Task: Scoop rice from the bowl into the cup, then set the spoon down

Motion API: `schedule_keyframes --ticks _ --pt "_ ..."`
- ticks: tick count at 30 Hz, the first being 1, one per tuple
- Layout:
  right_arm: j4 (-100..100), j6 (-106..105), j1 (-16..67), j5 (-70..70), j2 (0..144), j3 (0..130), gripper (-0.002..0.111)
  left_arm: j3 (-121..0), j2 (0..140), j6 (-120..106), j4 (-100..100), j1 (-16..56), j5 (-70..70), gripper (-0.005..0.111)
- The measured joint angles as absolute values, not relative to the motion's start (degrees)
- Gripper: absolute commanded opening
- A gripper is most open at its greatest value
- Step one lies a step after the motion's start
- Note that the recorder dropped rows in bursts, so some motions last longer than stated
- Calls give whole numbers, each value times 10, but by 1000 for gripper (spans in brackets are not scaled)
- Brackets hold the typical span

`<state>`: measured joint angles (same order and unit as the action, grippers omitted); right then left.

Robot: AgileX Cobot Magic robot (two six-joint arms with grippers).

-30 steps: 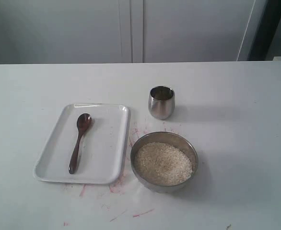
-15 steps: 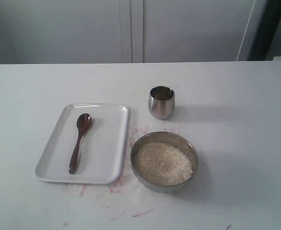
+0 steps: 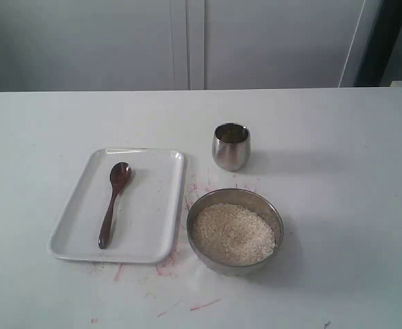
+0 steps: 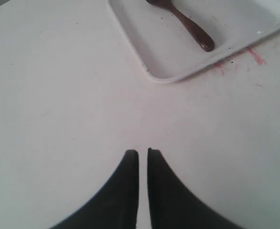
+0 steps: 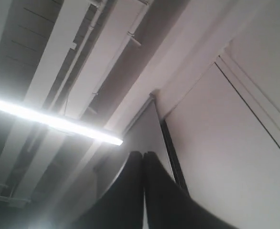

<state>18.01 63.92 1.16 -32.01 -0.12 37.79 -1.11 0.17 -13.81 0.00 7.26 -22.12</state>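
The dark wooden spoon [image 3: 113,203] lies on a white tray [image 3: 161,236] left of centre, its oval end toward the back. To the right of the tray stands the wide steel bowl [image 3: 275,214], filled with pale rice [image 3: 232,233]. Behind the bowl stands the small steel cup [image 3: 230,146], upright. No arm shows in the exterior view. My left gripper [image 4: 143,151] hangs over bare table near the tray's corner, slightly open and nothing held; the spoon's handle end [image 4: 197,36] shows there. My right gripper [image 5: 143,153] is shut and points up at the ceiling.
Red scuff marks [image 3: 194,192] stain the white table [image 3: 338,171] around the tray and bowl. White cabinet doors [image 3: 187,41] run behind the table's far edge. A bright ceiling light strip [image 5: 54,121] fills the right wrist view.
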Motion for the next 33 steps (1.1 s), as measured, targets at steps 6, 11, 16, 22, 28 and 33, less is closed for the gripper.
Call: schedule_keyframes --ticks 6,11,16,22,28,33 --pt "181 624 12 -197 0 478 0 -11 2 -138 0 73 -221 14" --pt "199 604 12 -130 32 563 0 -11 2 -138 0 73 -221 14" --pt "219 603 12 -107 85 617 0 -11 2 -138 0 73 -221 14" --pt "237 601 16 -82 142 656 0 -11 2 -138 0 73 -221 14" --pt "286 599 31 -31 208 677 0 -11 2 -138 0 73 -221 14" --pt "307 559 35 27 255 693 0 -11 2 -138 0 73 -221 14"
